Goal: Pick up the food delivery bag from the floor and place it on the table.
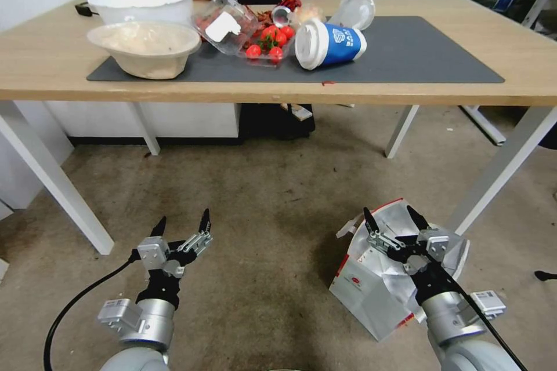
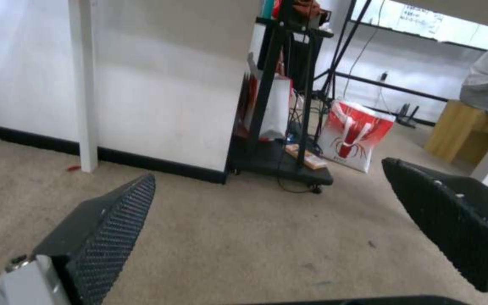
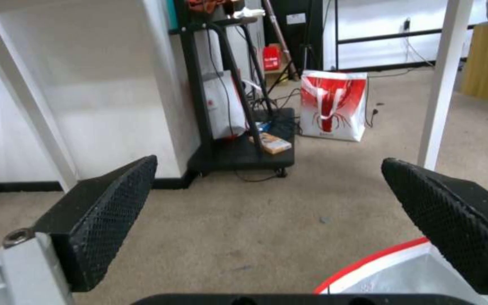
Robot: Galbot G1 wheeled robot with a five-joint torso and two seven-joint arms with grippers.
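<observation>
The food delivery bag stands on the floor at the lower right, a boxy white bag with a red rim, silver foil lining and a small red logo. My right gripper hovers open just over its open mouth, nothing between the fingers. In the right wrist view the bag's red rim and foil lie just beneath the right gripper. My left gripper hangs open over bare floor at the lower left, also empty. The table spans the top of the head view.
On the table's dark grey mat lie two white bowls, a tipped blue cup and a clear box of tomatoes. A white table leg stands beside the bag. A smaller crayfish-print bag sits far behind, near a black cart.
</observation>
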